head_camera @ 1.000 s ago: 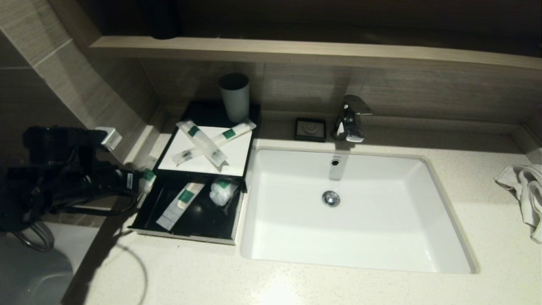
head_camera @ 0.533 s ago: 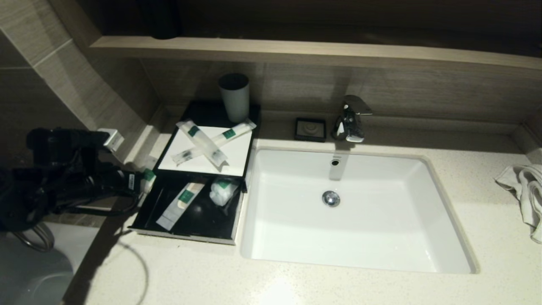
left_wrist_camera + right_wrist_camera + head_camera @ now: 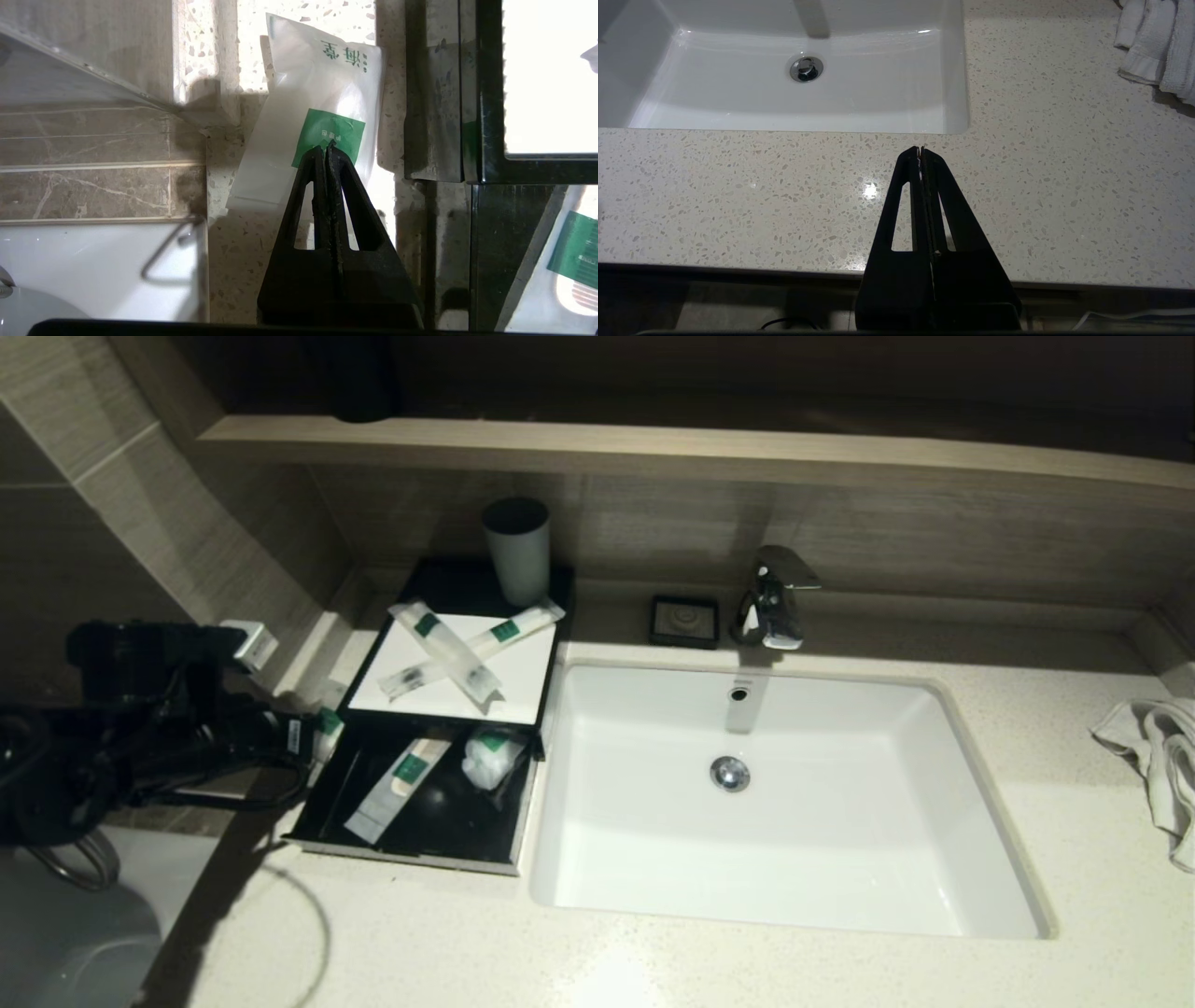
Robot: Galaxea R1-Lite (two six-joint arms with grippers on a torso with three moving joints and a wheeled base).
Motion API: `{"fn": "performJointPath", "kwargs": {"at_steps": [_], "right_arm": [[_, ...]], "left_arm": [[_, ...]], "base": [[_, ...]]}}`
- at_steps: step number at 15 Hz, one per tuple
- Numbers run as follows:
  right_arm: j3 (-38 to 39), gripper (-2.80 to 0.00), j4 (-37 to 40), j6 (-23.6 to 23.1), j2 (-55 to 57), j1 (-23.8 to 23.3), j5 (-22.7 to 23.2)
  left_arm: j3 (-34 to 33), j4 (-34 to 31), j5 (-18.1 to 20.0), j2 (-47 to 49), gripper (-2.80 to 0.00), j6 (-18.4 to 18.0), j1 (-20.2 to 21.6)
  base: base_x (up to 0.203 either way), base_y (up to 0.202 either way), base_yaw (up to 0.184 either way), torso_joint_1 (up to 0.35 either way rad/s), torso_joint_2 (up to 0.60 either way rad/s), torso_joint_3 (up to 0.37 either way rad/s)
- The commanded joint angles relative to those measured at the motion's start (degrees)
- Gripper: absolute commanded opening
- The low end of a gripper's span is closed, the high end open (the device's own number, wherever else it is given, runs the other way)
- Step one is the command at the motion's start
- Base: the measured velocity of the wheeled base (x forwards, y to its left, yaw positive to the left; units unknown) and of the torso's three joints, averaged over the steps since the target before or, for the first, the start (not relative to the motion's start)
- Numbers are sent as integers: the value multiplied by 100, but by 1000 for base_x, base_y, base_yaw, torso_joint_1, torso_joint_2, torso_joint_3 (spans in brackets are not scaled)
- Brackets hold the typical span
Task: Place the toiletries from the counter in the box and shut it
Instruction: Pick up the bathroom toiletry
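The black box stands left of the sink with its drawer pulled open. The drawer holds a green-labelled packet and a white wad. Two wrapped tubes lie crossed on the box's white top. My left gripper is at the box's left side, shut over a white sachet with a green label, tips on the label. The sachet lies on the counter strip beside the drawer. My right gripper is shut and empty above the counter in front of the sink.
A grey cup stands on the box's back. The white sink, a chrome faucet and a black soap dish are to the right. A white towel lies at far right. A tiled wall is left of the box.
My left arm has shifted a little toward the box and lower. The sachet at its tips has barely moved. The right arm has not moved.
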State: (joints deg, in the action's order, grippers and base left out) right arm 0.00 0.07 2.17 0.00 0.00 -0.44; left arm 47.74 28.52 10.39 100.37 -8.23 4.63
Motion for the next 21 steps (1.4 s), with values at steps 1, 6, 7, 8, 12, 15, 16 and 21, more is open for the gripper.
{"fn": "performJointPath", "kwargs": {"at_steps": [1,6,7,8,12,15,16,21], "right_arm": [[0,-280,-5,3,1,0,0],[0,-280,1,3,4,0,0],[0,-280,-5,3,0,-8,0],[0,-280,-7,3,0,0,0],[0,-280,1,3,0,0,0],[0,-280,1,3,0,0,0],[0,-280,1,3,0,0,0],[0,-280,1,3,5,-5,0]], "left_arm": [[24,31,7,8,-280,-3,3],[-10,114,10,68,-280,-3,3],[-10,168,14,71,-280,-3,3],[-1,189,7,70,-280,-28,3],[-1,189,7,61,-280,-55,3],[7,189,7,70,0,-47,3],[7,189,7,70,0,-56,3],[-10,189,16,123,0,-74,3]], "base": [[0,0,0,0,0,0],[0,0,0,0,0,0],[0,0,0,0,0,0],[0,0,0,0,0,0],[0,0,0,0,0,0],[0,0,0,0,0,0],[0,0,0,0,0,0],[0,0,0,0,0,0]]}}
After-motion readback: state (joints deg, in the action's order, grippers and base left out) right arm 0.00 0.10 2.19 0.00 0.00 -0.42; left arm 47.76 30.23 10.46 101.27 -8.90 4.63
